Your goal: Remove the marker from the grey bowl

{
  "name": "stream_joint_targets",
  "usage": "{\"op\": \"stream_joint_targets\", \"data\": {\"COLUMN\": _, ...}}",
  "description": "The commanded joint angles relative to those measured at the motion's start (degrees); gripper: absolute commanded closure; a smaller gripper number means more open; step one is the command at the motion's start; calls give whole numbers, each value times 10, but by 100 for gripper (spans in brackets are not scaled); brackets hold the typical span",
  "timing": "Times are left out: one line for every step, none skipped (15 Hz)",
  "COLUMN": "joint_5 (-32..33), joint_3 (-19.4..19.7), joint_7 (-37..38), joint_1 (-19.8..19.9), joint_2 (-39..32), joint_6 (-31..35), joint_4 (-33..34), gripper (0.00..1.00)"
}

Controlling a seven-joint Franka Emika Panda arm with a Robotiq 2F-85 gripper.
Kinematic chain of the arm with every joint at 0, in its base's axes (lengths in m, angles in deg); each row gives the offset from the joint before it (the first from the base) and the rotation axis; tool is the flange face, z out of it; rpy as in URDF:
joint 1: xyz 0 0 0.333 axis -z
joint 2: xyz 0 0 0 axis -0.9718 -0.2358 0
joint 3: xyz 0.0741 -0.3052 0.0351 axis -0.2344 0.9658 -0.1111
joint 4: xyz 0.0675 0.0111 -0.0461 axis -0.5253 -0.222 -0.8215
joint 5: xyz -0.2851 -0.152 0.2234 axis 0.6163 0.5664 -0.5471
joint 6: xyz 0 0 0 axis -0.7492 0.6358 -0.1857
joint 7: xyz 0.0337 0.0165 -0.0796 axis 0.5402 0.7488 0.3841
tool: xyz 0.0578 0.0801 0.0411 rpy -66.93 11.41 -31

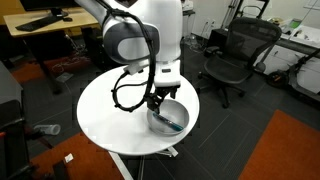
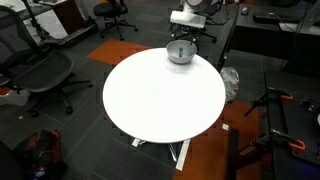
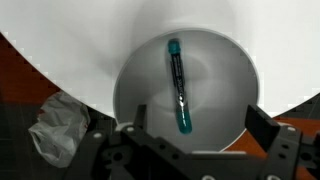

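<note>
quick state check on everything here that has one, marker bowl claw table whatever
marker: lying inside the bowl, not gripped
grey bowl: upright on the table, only the marker in it
claw: open, jaws wide apart over the bowl
white round table: standing, bowl near its edge
crumpled bag: on the floor beside the table
</note>
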Motion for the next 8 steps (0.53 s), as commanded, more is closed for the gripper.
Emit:
{"op": "stream_joint_targets", "data": {"joint_5": -16, "joint_3": 6, "joint_7": -9, "joint_1": 0, "joint_2": -43, "joint_6": -21, "joint_4": 49, "gripper": 0}}
{"op": "stream_joint_targets", "data": {"joint_5": -17, "joint_3": 6, "joint_7": -10, "joint_1": 1, "joint_2": -52, "joint_6": -23, "joint_4": 58, "gripper": 0}}
{"op": "stream_joint_targets", "data": {"joint_5": -18, "joint_3": 7, "joint_7": -11, "joint_1": 2, "joint_2": -61, "joint_6": -25, "joint_4": 65, "gripper": 0}}
{"op": "stream_joint_targets", "data": {"joint_5": -19, "joint_3": 6, "joint_7": -14, "joint_1": 4, "joint_2": -70, "joint_6": -27, "joint_4": 74, "gripper": 0}}
{"op": "stream_joint_targets", "data": {"joint_5": -20, "joint_3": 6, "joint_7": -15, "joint_1": 6, "joint_2": -79, "joint_6": -29, "joint_4": 81, "gripper": 0}}
{"op": "stream_joint_targets", "data": {"joint_5": -21, "joint_3": 6, "joint_7": -16, "joint_1": 8, "joint_2": -87, "joint_6": -31, "joint_4": 89, "gripper": 0}}
{"op": "stream_joint_targets", "data": {"joint_5": -23, "joint_3": 5, "joint_7": -18, "joint_1": 11, "joint_2": -95, "joint_6": -36, "joint_4": 96, "gripper": 0}}
{"op": "stream_joint_targets", "data": {"joint_5": -24, "joint_3": 3, "joint_7": -22, "joint_1": 15, "joint_2": -104, "joint_6": -40, "joint_4": 104, "gripper": 0}}
